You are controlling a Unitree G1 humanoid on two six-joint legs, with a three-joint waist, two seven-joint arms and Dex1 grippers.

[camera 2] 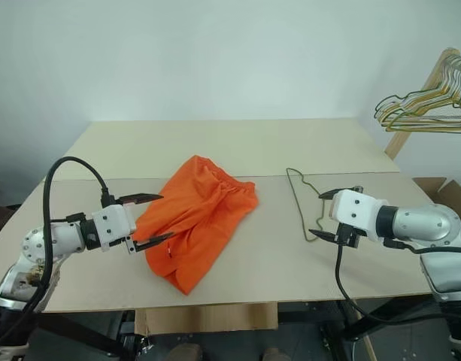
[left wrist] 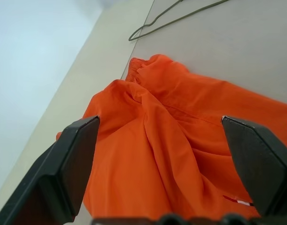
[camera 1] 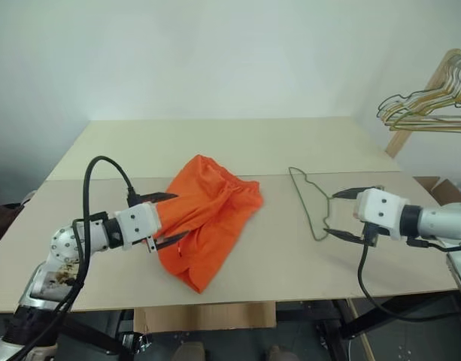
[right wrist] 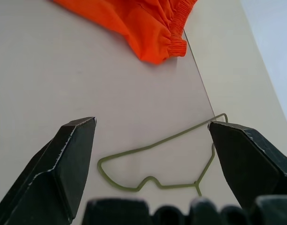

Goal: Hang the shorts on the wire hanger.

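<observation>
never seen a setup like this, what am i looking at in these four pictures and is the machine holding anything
This is a humanoid robot with two arms, each ending in a two-fingered black end effector. The two wide pictures come from a stereo camera on its head, looking down over a pale table. The other two come from cameras on the wrists, looking out between each end effector's own fingers.

On the table lie crumpled bright orange shorts and, to their right, a thin olive-green wire hanger. The left end effector sits at the edge of the shorts with its fingers spread. The right end effector hovers beside the hanger, also open. Nothing is held yet. At the far right, a wooden rack carries a bunch of other wire hangers.
</observation>
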